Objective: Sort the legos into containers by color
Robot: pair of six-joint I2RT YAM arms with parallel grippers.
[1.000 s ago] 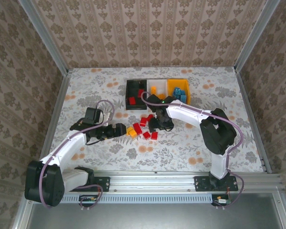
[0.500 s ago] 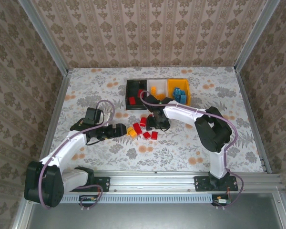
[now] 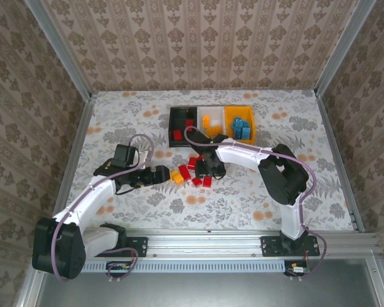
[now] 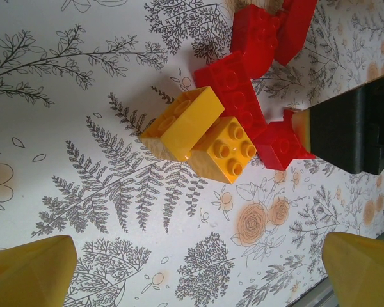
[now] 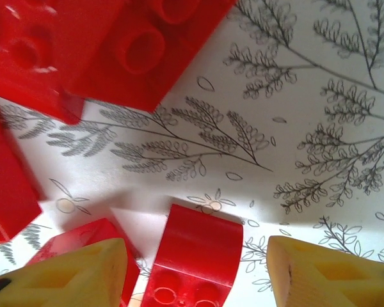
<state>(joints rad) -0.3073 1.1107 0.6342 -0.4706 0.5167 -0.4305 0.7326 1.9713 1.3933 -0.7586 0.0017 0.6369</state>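
Note:
Loose legos lie mid-table: two orange-yellow bricks (image 4: 182, 121) (image 3: 177, 177) and several red ones (image 3: 187, 170). My left gripper (image 3: 165, 174) (image 4: 198, 275) stands wide open just left of the yellow pair, with nothing between its fingers. My right gripper (image 3: 203, 171) (image 5: 198, 275) is down in the red cluster, open, its fingers (image 5: 326, 272) on either side of a red brick (image 5: 201, 252) with a gap at the right. Another red brick (image 5: 77, 240) lies by the left finger. The containers, black (image 3: 173, 125), white (image 3: 216, 113) and orange-yellow (image 3: 229, 119), hold bricks.
The three bins sit in a row behind the brick pile, close to the right arm's forearm (image 3: 243, 153). The right gripper's black body (image 4: 352, 131) shows beside the red bricks in the left wrist view. Cage walls ring the table.
My right gripper has slid left into the red cluster and its jaws have narrowed around a red brick. The left arm has not moved.

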